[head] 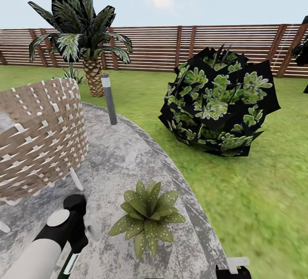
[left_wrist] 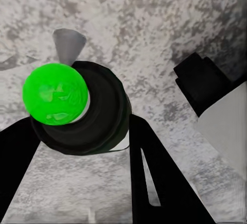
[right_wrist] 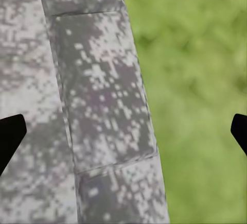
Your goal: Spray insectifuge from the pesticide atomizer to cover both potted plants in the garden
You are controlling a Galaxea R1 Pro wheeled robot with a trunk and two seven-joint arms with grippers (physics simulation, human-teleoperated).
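Pesticide atomizer clamped between left gripper fingers over stone patio | potted plant just beside left gripper | right gripper fingers apart, over patio edge and lawn

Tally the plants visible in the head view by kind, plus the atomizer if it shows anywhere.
Low potted rosette plant on the patio: 1
Palm with scaly trunk: 1
Round dark bush: 1
Pesticide atomizer, between the left gripper fingers: 1
Small spiky plant by the palm: 1
Dark foliage at the right edge: 1
Total: 6
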